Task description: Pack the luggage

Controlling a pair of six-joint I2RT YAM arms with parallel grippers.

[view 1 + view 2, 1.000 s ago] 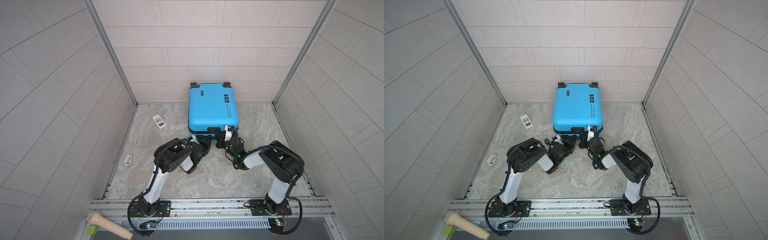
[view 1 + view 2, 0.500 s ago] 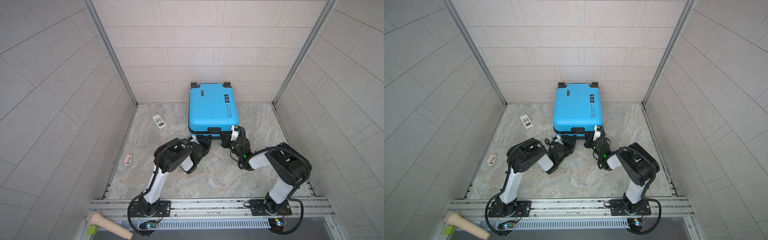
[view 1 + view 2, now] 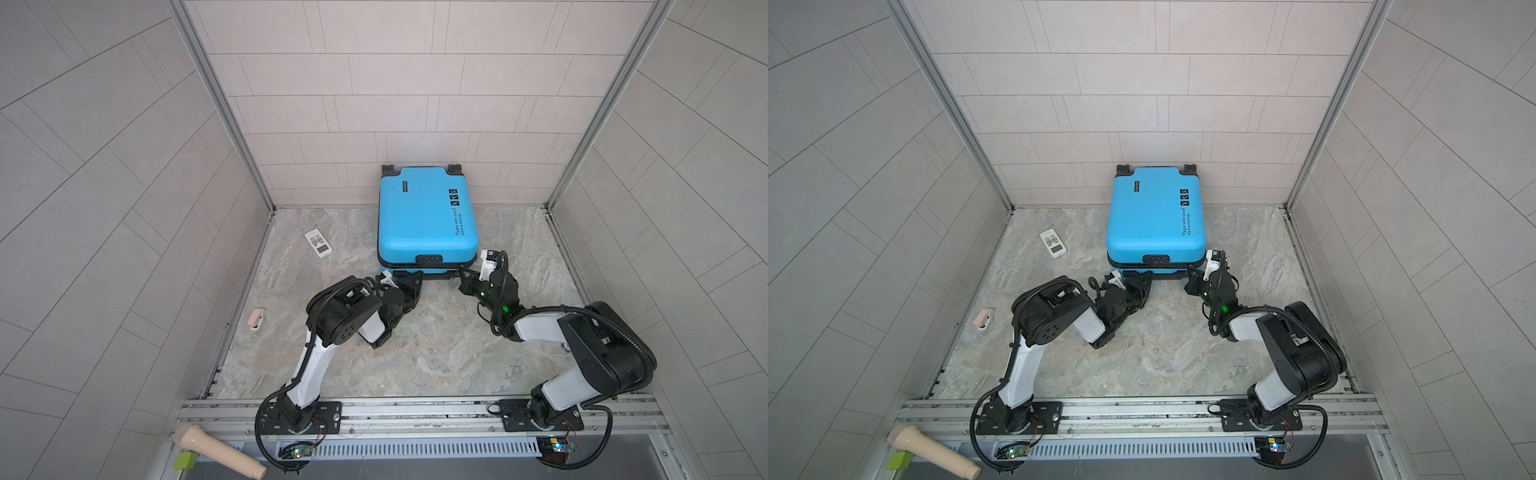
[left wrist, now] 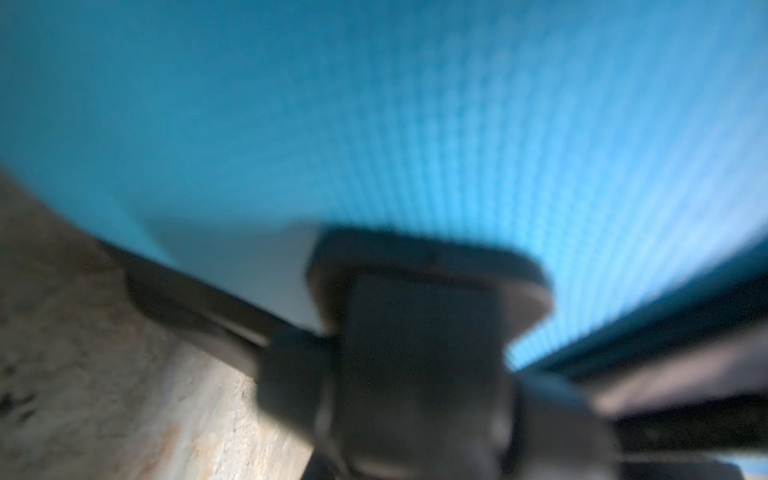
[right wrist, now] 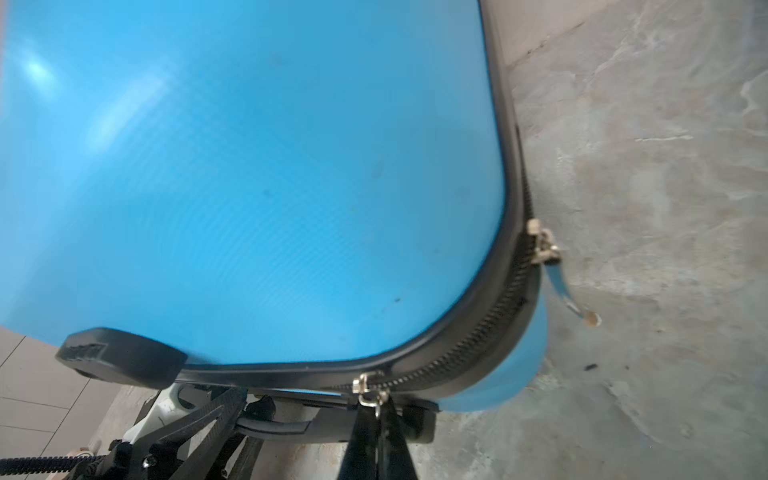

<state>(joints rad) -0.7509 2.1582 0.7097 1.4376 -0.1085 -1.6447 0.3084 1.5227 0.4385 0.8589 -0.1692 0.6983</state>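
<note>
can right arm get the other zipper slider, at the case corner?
Probably, once freed: the right fingers are clamped on the near zipper pull; the corner slider hangs exposed beside bare floor, nothing between.

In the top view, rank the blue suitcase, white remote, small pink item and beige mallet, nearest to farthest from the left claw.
Left claw, in a top view:
1. Blue suitcase, right at the claw.
2. White remote, left of the suitcase.
3. Small pink item, farther left, nearer the front.
4. Beige mallet, front-left corner.
</note>
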